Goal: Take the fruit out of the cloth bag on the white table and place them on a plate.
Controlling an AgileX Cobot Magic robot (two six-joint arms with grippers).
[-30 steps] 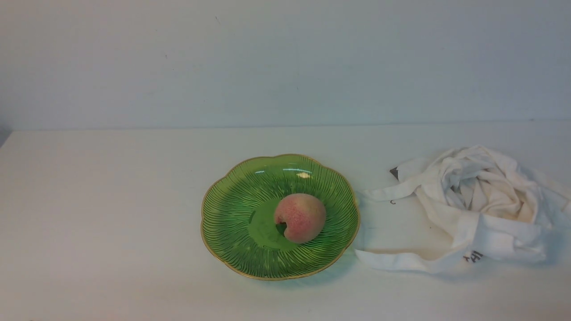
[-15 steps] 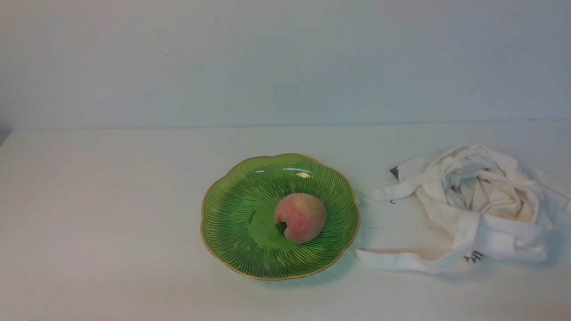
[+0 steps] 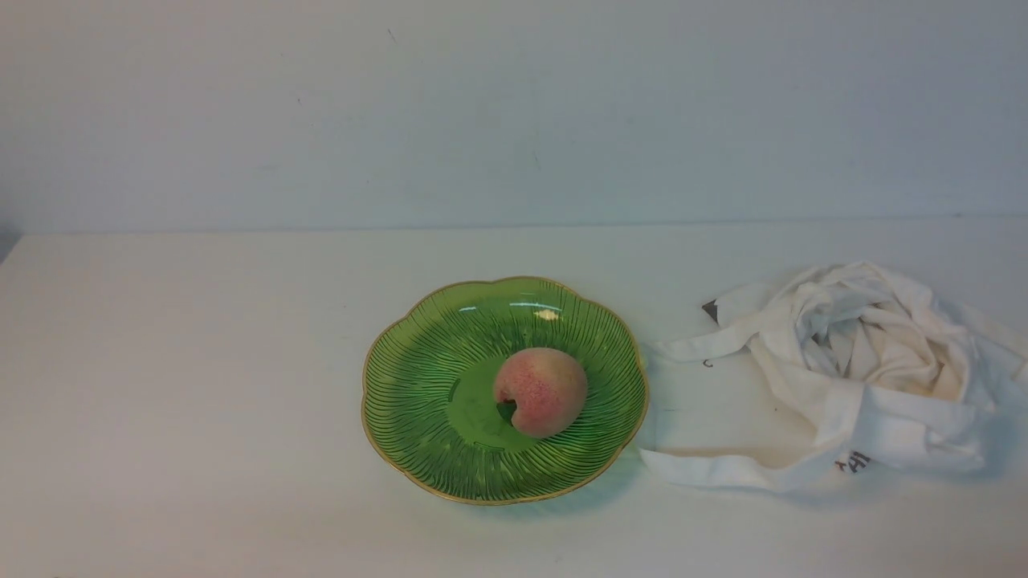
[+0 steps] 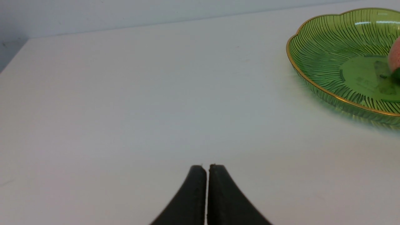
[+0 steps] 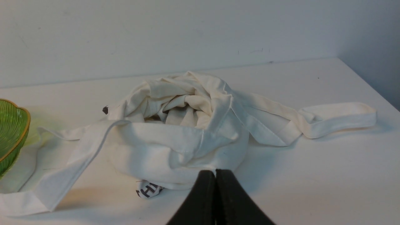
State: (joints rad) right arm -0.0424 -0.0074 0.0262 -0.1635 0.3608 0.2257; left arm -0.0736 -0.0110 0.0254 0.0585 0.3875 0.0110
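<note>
The pink-red peach (image 3: pixel 540 392) lies in the middle of the green glass plate (image 3: pixel 418 377) with a gold scalloped rim, at the centre of the white table (image 3: pixel 177 385). The crumpled white cloth bag (image 3: pixel 863 361) lies to the right of the plate, its straps spread out, one reaching towards the plate. In the left wrist view my left gripper (image 4: pixel 207 167) is shut and empty over bare table, well apart from the plate (image 4: pixel 325 47). In the right wrist view my right gripper (image 5: pixel 215 172) is shut and empty, just in front of the bag (image 5: pixel 175 125). Neither gripper shows in the front view.
A plain pale wall (image 3: pixel 514 112) stands behind the table. The table's left edge (image 4: pixel 14 54) and its right edge (image 5: pixel 368 84) show in the wrist views. A loose strap (image 5: pixel 337 117) lies on the table beside the bag.
</note>
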